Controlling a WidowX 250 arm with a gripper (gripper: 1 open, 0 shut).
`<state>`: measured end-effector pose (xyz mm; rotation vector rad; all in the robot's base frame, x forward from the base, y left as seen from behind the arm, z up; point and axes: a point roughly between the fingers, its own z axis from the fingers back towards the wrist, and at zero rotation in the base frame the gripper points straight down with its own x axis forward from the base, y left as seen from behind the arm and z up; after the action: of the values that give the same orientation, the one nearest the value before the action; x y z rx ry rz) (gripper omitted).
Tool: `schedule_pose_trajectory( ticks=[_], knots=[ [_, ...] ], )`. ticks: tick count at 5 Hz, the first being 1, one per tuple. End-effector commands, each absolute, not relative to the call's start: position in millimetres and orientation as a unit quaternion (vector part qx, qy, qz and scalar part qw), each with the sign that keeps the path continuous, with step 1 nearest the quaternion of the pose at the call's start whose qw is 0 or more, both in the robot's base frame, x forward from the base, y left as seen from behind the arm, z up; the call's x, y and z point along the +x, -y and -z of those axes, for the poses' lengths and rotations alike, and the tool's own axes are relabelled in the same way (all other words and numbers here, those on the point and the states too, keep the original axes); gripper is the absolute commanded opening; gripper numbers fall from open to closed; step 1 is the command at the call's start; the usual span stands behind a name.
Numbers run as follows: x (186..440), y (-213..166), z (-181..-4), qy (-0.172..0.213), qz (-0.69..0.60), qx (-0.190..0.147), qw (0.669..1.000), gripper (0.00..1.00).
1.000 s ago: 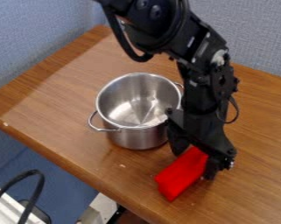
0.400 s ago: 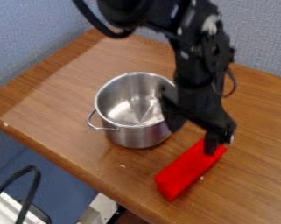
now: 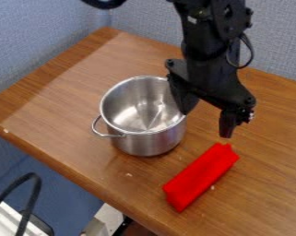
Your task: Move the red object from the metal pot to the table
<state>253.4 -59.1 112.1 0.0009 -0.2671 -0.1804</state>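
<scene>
**Red block lies on the table, below the spread gripper**

Camera view: there is only this one view, from in front of and above the table (image 3: 45,88). The gripper (image 3: 209,115) hangs from the dark arm with its fingers pointing steeply down and spread wide, nothing between them. The red object (image 3: 201,175) lies flat on the wood just below the gripper and slightly toward the near edge, clear of both fingers. Its long axis runs diagonally, from its far-right end, nearly under the right-hand finger, down to its near-left end short of the table's front edge. The metal pot (image 3: 143,115) stands just to the gripper's left, appears empty, and is apart from the block. Judging by this layout, the block is already out of the pot, so the remaining move is probably only to clear the arm away.
</scene>
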Motion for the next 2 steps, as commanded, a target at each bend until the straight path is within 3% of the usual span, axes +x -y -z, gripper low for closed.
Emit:
schedule_pose_trajectory(
  ticks=[1, 2],
  knots=[
    [260.6, 56.9, -124.0, 0.152, 0.082, -0.006, 0.985, 1.0],
    [259.8, 56.3, -120.2, 0.145, 0.08, -0.009, 0.986, 1.0]
  ],
)
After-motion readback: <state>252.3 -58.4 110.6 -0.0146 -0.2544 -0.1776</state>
